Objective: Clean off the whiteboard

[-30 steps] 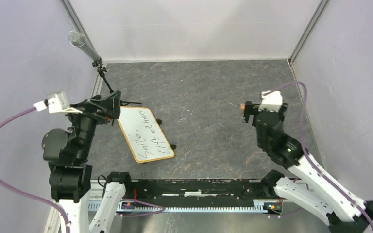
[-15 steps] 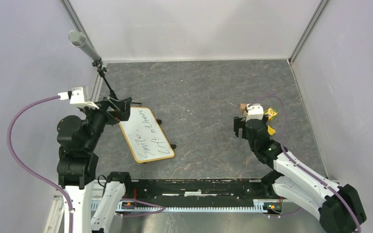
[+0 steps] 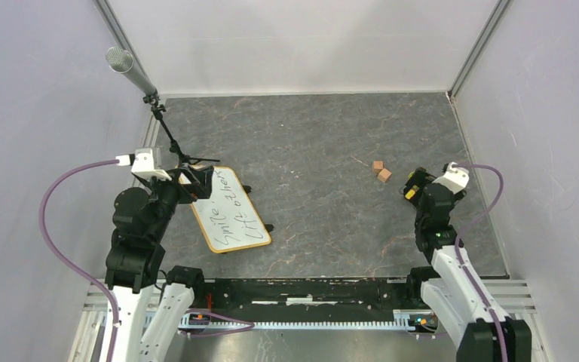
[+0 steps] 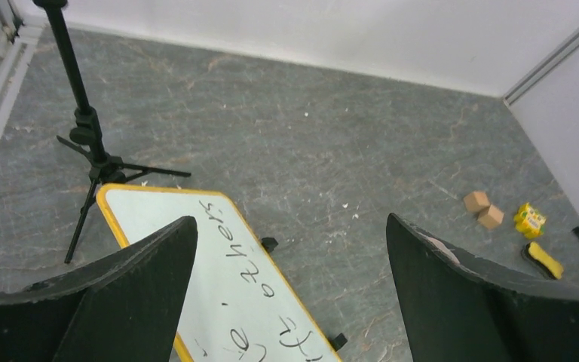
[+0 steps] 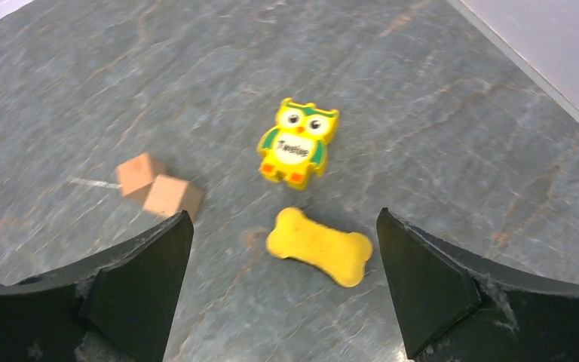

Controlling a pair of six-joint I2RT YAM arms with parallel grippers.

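One whiteboard (image 3: 230, 210): lies flat on the grey marbled worktop (image 3: 309, 136), lower left of centre in the top view, turned on a diagonal; it has a yellow frame with black feet at its edges.
Writing: black handwritten marker lines cover the white face, reading roughly "Smile. Lift others".
Left fingers (image 4: 128, 294): spread wide with nothing between them, above the board's upper-left corner; in the left wrist view the board's written face shows in the gap.
Microphone stand (image 3: 167, 134): black tripod at the upper left of the top view, its legs just beside the board's far corner.
Right fingers (image 5: 452, 294): spread wide and empty, at the right of the top view, well apart from the board.
Bone-shaped yellow piece (image 5: 319, 246): flat on the worktop, lower centre of the right wrist view, in the gap between the fingers.
Owl figure (image 5: 298, 141): yellow and green, just above the bone in that view, not touching it.
Two brown cubes (image 5: 158, 187): touching each other, left of the owl.
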